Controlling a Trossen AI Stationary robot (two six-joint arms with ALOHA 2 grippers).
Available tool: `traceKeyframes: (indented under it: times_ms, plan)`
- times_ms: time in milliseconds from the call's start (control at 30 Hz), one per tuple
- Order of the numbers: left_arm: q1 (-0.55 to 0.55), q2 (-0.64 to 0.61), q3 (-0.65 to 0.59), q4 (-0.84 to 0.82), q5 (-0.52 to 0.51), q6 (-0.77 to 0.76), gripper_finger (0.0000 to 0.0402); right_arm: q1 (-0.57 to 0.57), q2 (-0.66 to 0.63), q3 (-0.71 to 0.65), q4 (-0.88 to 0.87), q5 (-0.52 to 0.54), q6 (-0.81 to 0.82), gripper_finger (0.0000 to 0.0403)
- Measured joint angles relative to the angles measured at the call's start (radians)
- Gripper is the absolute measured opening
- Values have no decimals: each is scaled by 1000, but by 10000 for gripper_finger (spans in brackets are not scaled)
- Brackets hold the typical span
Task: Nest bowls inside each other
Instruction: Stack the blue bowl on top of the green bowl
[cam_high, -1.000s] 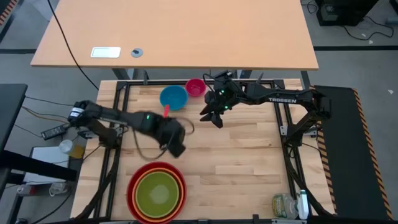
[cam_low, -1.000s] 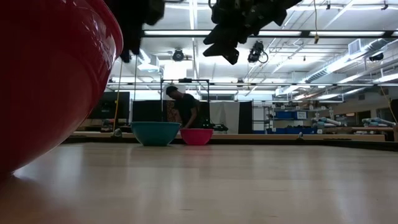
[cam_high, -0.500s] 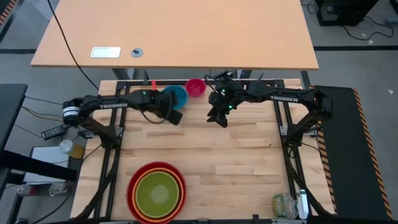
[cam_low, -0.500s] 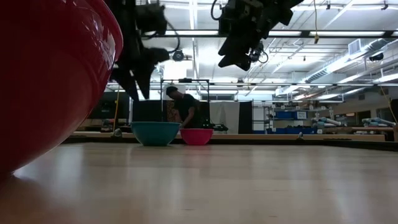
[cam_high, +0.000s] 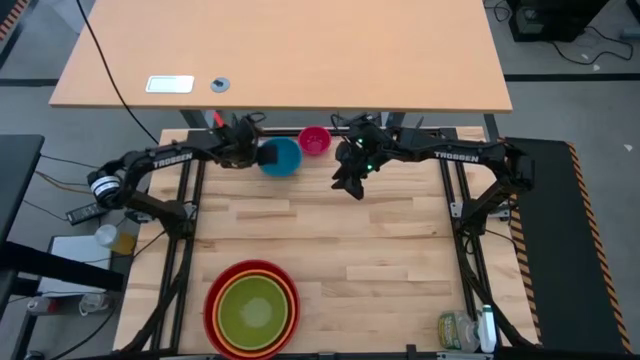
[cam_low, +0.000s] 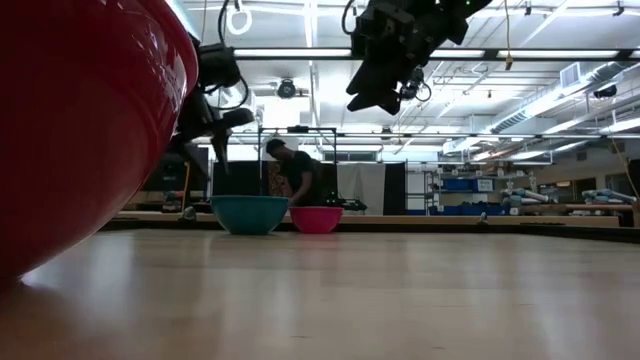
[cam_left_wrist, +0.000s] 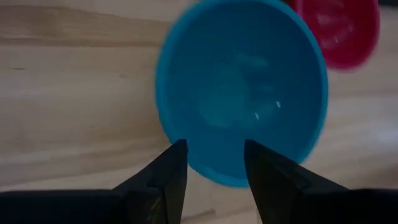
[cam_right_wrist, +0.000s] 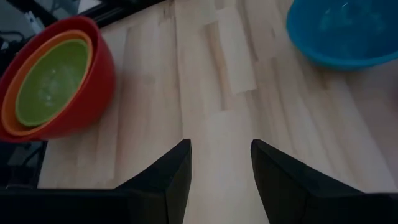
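Observation:
The blue bowl (cam_high: 283, 158) and the smaller pink bowl (cam_high: 314, 140) stand side by side on their bases near the table's far edge. The lime green bowl (cam_high: 250, 310) sits inside the orange bowl (cam_high: 228, 283), which sits inside the red bowl (cam_high: 210, 312), at the near edge. My left gripper (cam_left_wrist: 214, 162) hangs open above the blue bowl's left rim (cam_left_wrist: 186, 155), clear of it in the low view (cam_low: 215, 135). My right gripper (cam_high: 346, 182) hangs open high over bare table, right of the blue bowl, with nothing between its fingers (cam_right_wrist: 177, 168).
A bottle and a jar (cam_high: 465, 330) stand at the table's near right corner. The black frame rails (cam_high: 190, 200) run along the table's sides. A person (cam_low: 297, 172) stands in the room beyond the far edge. Bare wood (cam_high: 380, 250) lies between the bowl groups.
My left gripper has swung from above the table's middle, near the nested stack, toward the far edge and a little left. It has rolled on the way and now hangs over the blue bowl's left rim. The bowls have kept still.

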Motion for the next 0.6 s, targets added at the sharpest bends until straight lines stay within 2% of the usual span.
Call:
traceKeyframes:
  times_ms: [133,267,400,467,600]
  plan:
    - [54,0,0,-3,-4,-10,177,-15,0,0,21,1,0,173]
    - [100,4,0,-3,10,11,210,-30,0,0,43,1,14,173]
    - [125,59,0,-3,100,23,238,-37,0,0,69,0,23,173]
    - [121,91,0,8,158,33,244,-37,0,0,83,-1,23,173]
    - [91,143,-1,2,158,21,241,-37,0,0,93,-3,25,173]
